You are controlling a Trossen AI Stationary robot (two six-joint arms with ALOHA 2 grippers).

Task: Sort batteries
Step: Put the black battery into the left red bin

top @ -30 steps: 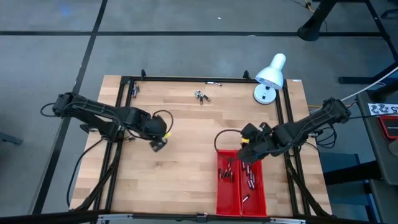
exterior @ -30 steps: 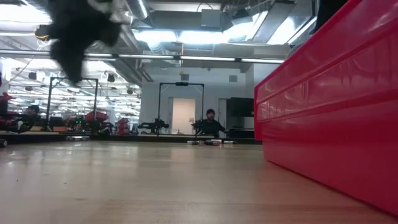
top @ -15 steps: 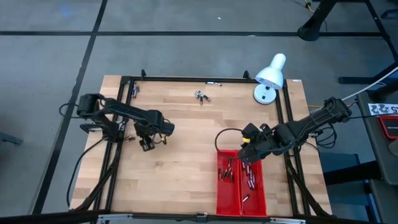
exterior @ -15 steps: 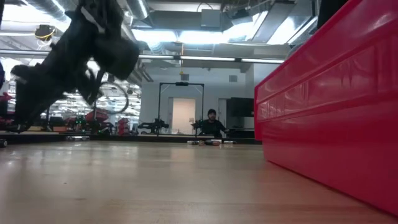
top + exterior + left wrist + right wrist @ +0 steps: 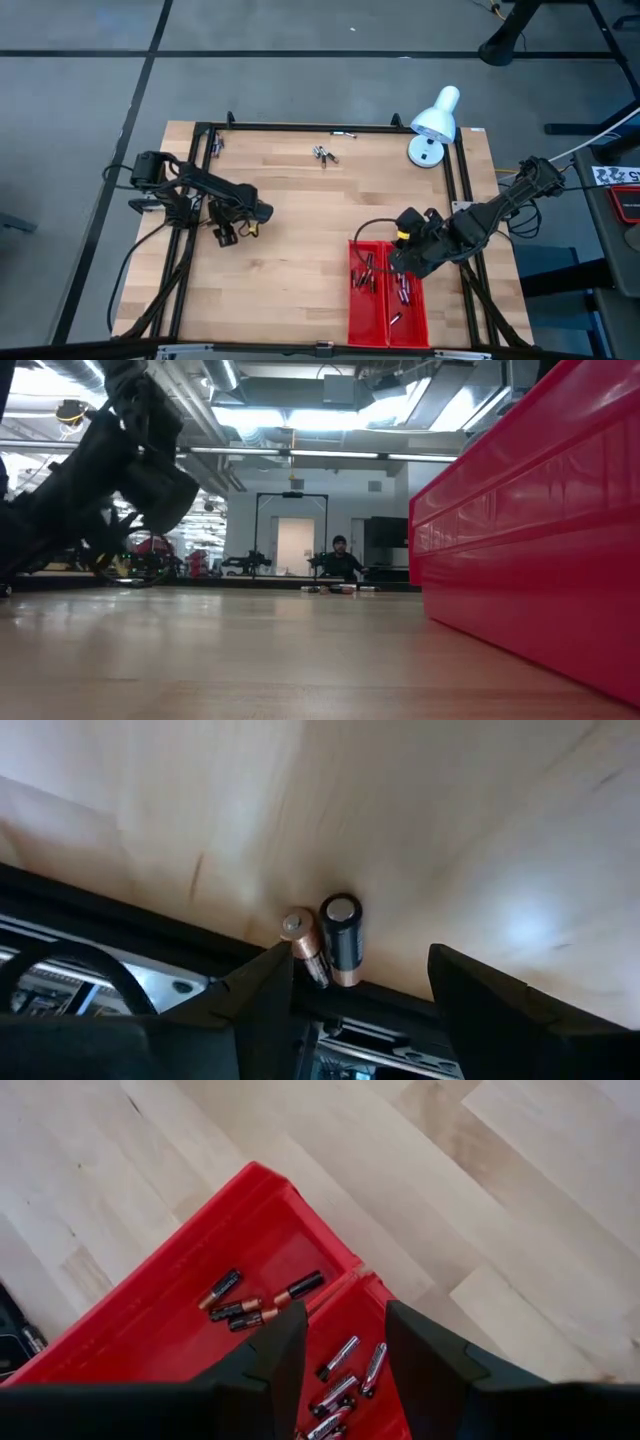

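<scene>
Two batteries [image 5: 325,942], copper and black, lie side by side on the wood against the black frame rail at the table's left side. My left gripper [image 5: 226,234] [image 5: 365,982] is low over them, open and pointing down; they lie just ahead of one finger, untouched. My right gripper [image 5: 398,265] [image 5: 345,1322] hovers open above the red tray [image 5: 352,300] [image 5: 140,1320]. The tray's two compartments hold copper-and-black batteries [image 5: 250,1305] and silvery batteries [image 5: 345,1370]. More batteries [image 5: 323,153] lie near the far edge.
A white desk lamp [image 5: 432,125] stands at the far right corner. Black frame rails [image 5: 195,180] run along the table's left, far and right sides. In the low view the tray's red wall [image 5: 530,540] fills the right. Bare wood lies in the table's middle.
My left gripper has come down toward the table's left edge and tipped to point downward, ending low over the two batteries by the rail. My right gripper has shifted a little toward the near edge, over the tray.
</scene>
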